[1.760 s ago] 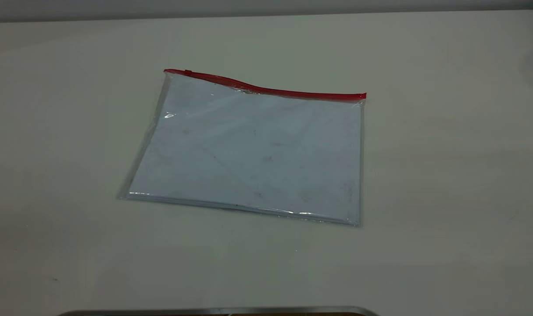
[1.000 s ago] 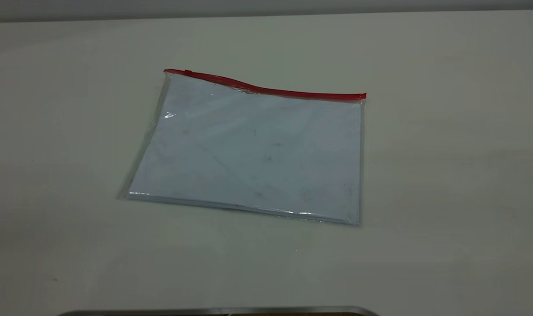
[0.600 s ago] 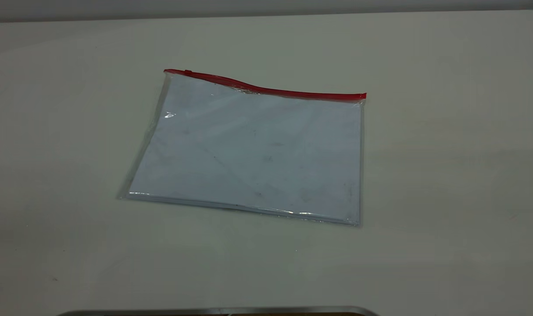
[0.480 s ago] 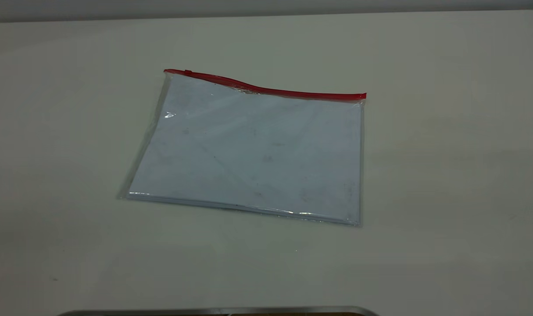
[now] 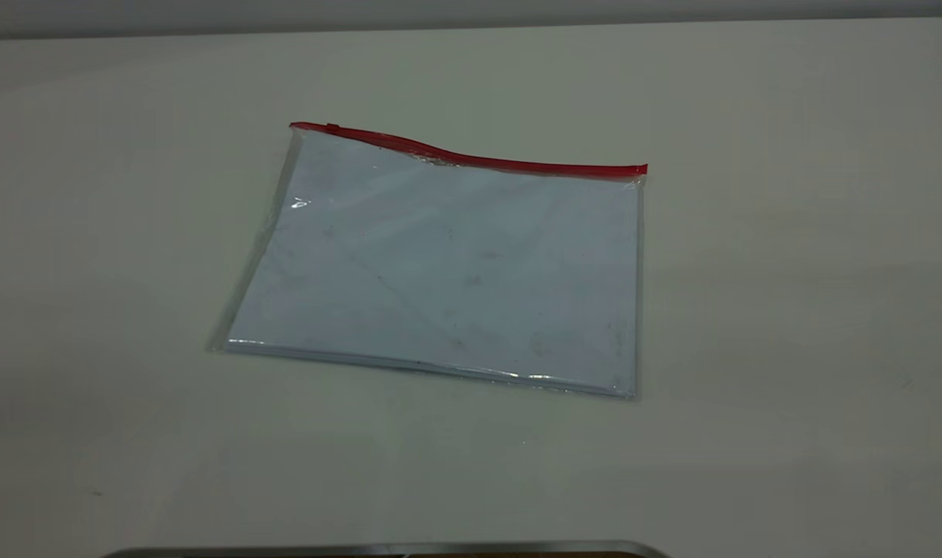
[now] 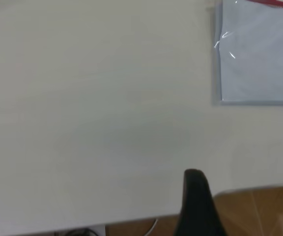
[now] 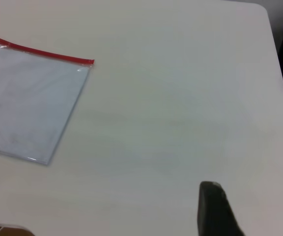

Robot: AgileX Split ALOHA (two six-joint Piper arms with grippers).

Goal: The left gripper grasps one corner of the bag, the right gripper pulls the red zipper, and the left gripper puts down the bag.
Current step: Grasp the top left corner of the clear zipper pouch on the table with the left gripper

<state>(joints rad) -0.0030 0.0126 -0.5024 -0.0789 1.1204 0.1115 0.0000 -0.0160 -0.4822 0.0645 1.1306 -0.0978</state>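
Nothing is done yet: the bag (image 5: pixel 447 267) lies flat mid-tabletop (image 5: pixel 788 310), the red zipper (image 5: pixel 471 159) along its far edge untouched, and both pincers sit well away, the left open, the right part open, both empty.

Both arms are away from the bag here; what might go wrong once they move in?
1. The bag lies flat on the table, so the left end effector may scrape past its corner.
2. The red zipper bows midway; the slider could snag when the right end effector pulls.

Left hand (image 6: pixel 196 206) mostly cut off
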